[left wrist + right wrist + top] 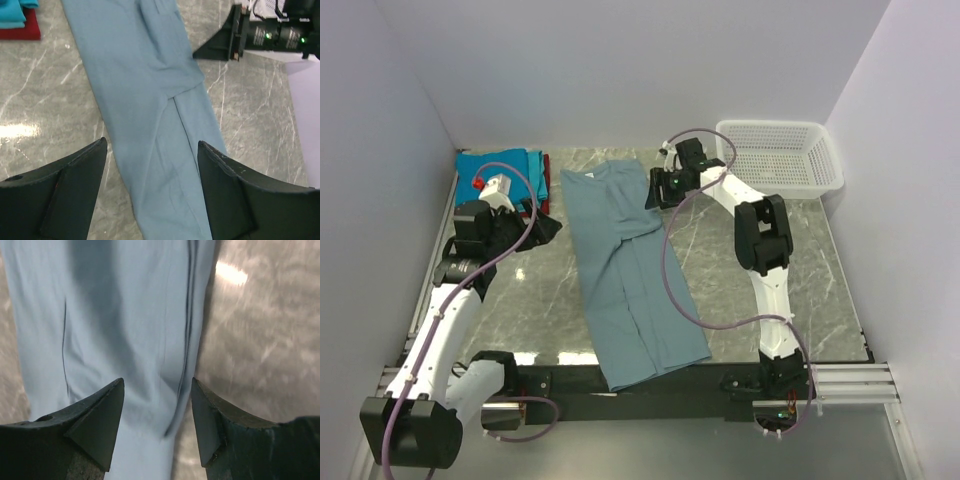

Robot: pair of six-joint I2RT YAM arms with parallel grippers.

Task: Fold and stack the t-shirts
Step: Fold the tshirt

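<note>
Grey-blue t-shirt (630, 280) lies mid-desk (800, 270) as a long strip, sides turned in, running from the far centre to the near edge, where its end overlaps the black rail. Folded stack of teal, blue and red tees (505, 165) sits at the far left corner. Right arm (760, 240): jaws spread, just above the strip's far right edge, nothing held. Left arm (450, 310): jaws spread, left of the shirt, empty.

Lengthwise folding looks done. The crosswise fold is likely next, which calls for both arms to pinch one end's corners and carry it over the other end.
</note>
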